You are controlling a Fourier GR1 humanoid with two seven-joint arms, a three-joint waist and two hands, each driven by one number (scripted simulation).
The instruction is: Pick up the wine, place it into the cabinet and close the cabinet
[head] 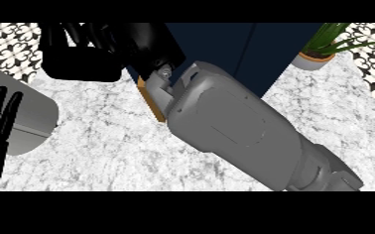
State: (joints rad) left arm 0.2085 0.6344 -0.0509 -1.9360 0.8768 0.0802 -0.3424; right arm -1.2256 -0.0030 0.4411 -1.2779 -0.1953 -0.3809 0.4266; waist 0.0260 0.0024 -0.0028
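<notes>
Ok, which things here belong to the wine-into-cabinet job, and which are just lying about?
Job: dark cabinet; its door's wooden edge; right hand up at the cabinet. The wine cannot be made out.
Lying about: potted plant; left hand, resting at the left edge; marble counter.

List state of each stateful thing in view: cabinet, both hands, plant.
cabinet: door edge juts out, not closed
right hand: at cabinet front, fingers unclear
left hand: at left edge, fingers straight, open
potted plant: upright
wine: not visible
</notes>
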